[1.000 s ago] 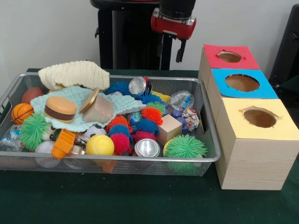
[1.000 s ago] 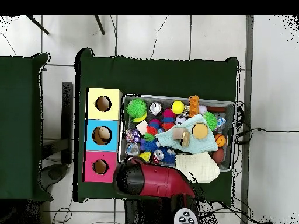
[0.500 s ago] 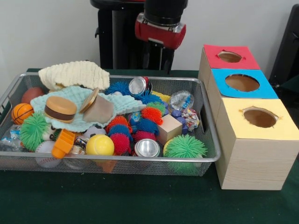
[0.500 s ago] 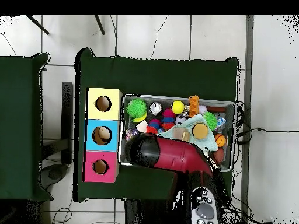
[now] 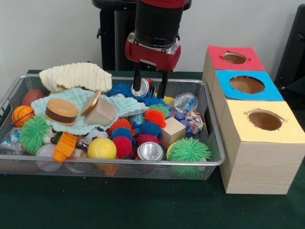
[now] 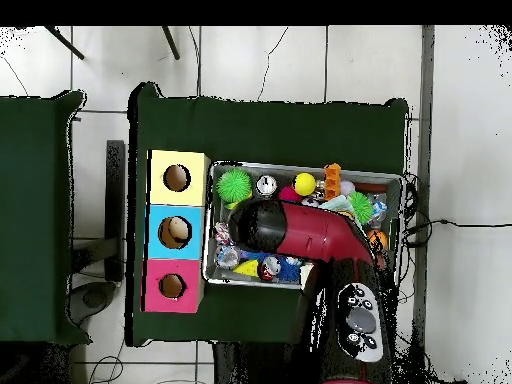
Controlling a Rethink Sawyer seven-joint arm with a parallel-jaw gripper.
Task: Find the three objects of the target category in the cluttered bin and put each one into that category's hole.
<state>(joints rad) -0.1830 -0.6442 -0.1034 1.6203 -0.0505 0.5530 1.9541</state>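
Note:
The cluttered bin (image 5: 143, 162) is a silver wire mesh tray full of toys: spiky balls in red, blue and green (image 5: 188, 150), silver cans, a wooden block (image 5: 172, 130), a yellow ball (image 5: 101, 148), a toy burger (image 5: 61, 110) and cloths. My gripper (image 5: 150, 88) is open and hangs over the bin's middle, towards the boxes. Its fingers (image 5: 137, 82) hang in front of a lying silver can (image 5: 142, 88), one of them across the view of it. In the overhead view my red arm (image 6: 300, 232) covers the middle of the bin (image 6: 300, 166) and hides the gripper.
Three wooden boxes with round holes stand in a row beside the bin: red top (image 5: 234, 58), blue top (image 5: 247, 84) and yellow top (image 5: 265, 120). In the overhead view they show as yellow (image 6: 177, 177), blue (image 6: 174, 232) and pink (image 6: 171, 286). A green cloth covers the table (image 5: 143, 205).
My arm has swung from behind the bin's corner near the boxes to over its middle. The gripper's fingers now hang over the objects in the middle, towards the boxes.

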